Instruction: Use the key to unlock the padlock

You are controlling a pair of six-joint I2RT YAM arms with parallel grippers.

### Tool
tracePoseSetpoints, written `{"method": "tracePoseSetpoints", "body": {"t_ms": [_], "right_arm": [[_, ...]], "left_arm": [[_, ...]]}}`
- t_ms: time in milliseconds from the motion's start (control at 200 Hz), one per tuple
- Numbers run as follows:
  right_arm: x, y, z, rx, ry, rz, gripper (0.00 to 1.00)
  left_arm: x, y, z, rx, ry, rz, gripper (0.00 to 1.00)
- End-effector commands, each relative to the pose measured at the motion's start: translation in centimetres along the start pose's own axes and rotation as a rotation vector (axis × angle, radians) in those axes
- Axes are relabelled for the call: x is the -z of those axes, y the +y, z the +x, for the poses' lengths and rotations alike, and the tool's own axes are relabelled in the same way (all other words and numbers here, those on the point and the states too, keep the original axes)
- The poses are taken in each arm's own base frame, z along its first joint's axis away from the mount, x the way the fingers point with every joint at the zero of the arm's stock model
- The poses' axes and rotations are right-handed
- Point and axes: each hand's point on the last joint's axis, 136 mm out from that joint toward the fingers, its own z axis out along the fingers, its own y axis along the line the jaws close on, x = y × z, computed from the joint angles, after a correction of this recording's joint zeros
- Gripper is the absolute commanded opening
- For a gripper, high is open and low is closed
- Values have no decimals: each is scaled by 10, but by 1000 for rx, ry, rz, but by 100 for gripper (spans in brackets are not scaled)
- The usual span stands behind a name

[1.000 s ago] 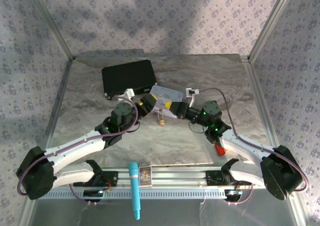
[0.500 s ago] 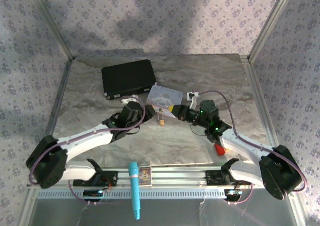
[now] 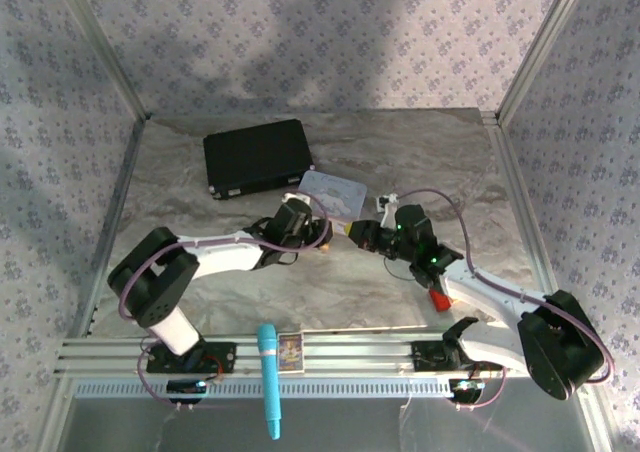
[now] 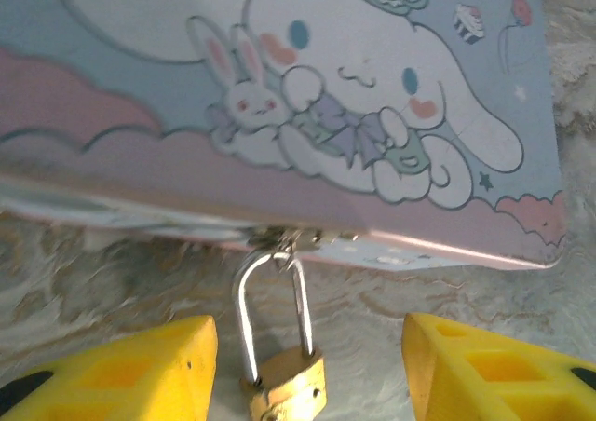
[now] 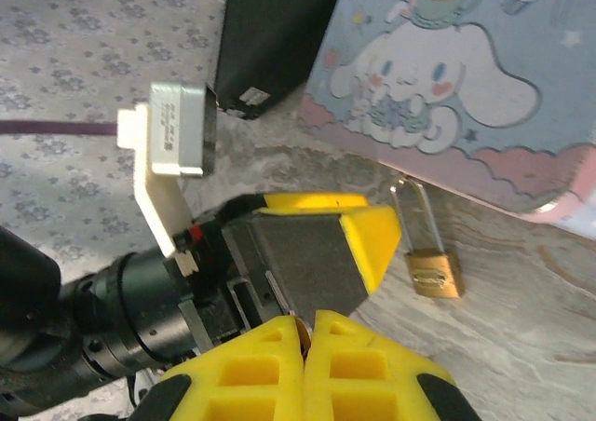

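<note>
From above, I am seeing the left gripper (image 3: 318, 234) and the right gripper (image 3: 351, 232) facing each other at the near edge of the pale blue tin (image 3: 333, 189). A black case (image 3: 257, 155) is lying behind the tin on the table (image 3: 420, 152).

Through the left wrist camera, the padlock (image 4: 287, 386) is hanging by its thin silvery shackle from the clasp on the tin's edge. Its brass body is lying low against the table. The left gripper's yellow fingers (image 4: 130, 370) are standing apart, one on each side of the padlock, touching neither side and gripping nothing.

Through the right wrist camera, the right gripper's fingers are pressing together, pinching a thin silvery sliver, the key (image 5: 279, 298), which is pointing forward from their tips. The padlock is sitting just beyond and to the right, apart from the key and beside the left gripper's yellow finger.
</note>
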Motion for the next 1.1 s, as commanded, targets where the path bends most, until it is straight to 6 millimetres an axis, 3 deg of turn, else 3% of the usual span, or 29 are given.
{"method": "tracePoseSetpoints", "body": {"t_ms": [0,275,560,770,920,1099], "right_arm": [[5,-12,3,-2,-3,37,0],[12,-24,6,-24,-7,66,0],[13,-38,11,-51,-7,104,0],[12,-49,15,-78,-9,127,0],[11,-54,20,-98,0,135,0],[1,-62,30,-231,10,83,0]], "left_arm": [[-13,-16,1,-54,10,102,55],[-24,9,9,-23,8,-4,55],[-36,-3,31,-33,46,9,48],[-43,1,43,7,58,-20,28],[-40,2,40,68,47,-37,16],[-32,-10,30,276,17,18,11]]}}
